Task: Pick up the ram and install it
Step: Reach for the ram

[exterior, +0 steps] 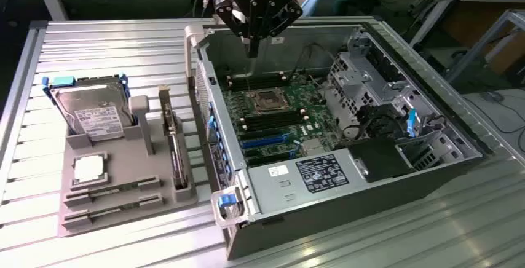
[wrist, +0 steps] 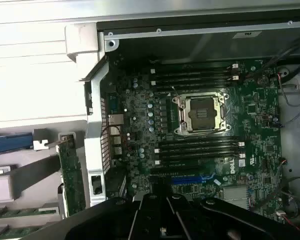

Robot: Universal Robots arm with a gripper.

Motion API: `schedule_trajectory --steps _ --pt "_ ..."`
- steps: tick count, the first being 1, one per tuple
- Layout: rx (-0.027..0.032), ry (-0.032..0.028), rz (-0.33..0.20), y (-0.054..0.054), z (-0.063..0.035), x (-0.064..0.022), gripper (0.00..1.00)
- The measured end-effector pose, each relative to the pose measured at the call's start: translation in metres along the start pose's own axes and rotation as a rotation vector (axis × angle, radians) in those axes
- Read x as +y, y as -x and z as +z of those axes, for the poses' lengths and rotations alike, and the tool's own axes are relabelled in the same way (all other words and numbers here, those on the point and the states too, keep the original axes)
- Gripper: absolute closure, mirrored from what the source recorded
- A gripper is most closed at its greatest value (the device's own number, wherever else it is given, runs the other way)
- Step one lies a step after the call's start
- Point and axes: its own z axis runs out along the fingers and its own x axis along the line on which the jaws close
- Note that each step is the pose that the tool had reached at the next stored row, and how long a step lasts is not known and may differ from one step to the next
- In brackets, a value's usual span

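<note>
The gripper (exterior: 252, 50) is positioned above the open computer case (exterior: 345, 216), near its rear wall; it is clenched. Directly beneath it the motherboard (exterior: 310, 123) is exposed, with the processor socket (exterior: 267, 100) and the black memory slots (exterior: 267, 120) just below. The ram (exterior: 110, 189) is seen well apart from the gripper, outside the case, set on edge in a slot of the grey tray (exterior: 123, 157) on the slatted table (exterior: 107, 47). Between gripper and ram, the case's side wall (exterior: 215, 117) and an upright expansion card (exterior: 174, 151) are interposed. A hard drive (exterior: 94, 111) and a square processor chip (exterior: 88, 168) are also kept in the tray.
</note>
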Motion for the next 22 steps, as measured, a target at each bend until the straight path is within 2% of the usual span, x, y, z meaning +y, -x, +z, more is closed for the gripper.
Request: schedule_trajectory --steps 3,4,6,12,13,15,17,19,20,22 --pt "0.0 0.0 0.0 0.0 0.0 0.0 0.89" --pt "0.0 -0.0001 0.0 -0.004 -0.0002 -0.0003 0.89" --pt "-0.0002 0.0 0.0 -0.028 -0.0008 -0.0021 0.89" --pt "-0.0001 -0.0001 0.0 -0.058 -0.0017 -0.0045 0.89" --pt "-0.0002 0.0 0.0 -0.066 -0.0018 -0.0053 0.89" --pt "-0.0003 0.0001 0.0 -0.099 -0.0028 -0.0094 0.89" --pt "-0.0003 0.0 0.0 -0.119 -0.0034 -0.0125 0.89" --pt "-0.0004 0.0001 0.0 -0.138 -0.0042 -0.0213 0.89" --pt "-0.0002 0.0 0.0 -0.142 -0.0046 -0.0245 0.89" --pt "-0.0002 0.0 0.0 -0.163 -0.0056 -0.0376 0.89"
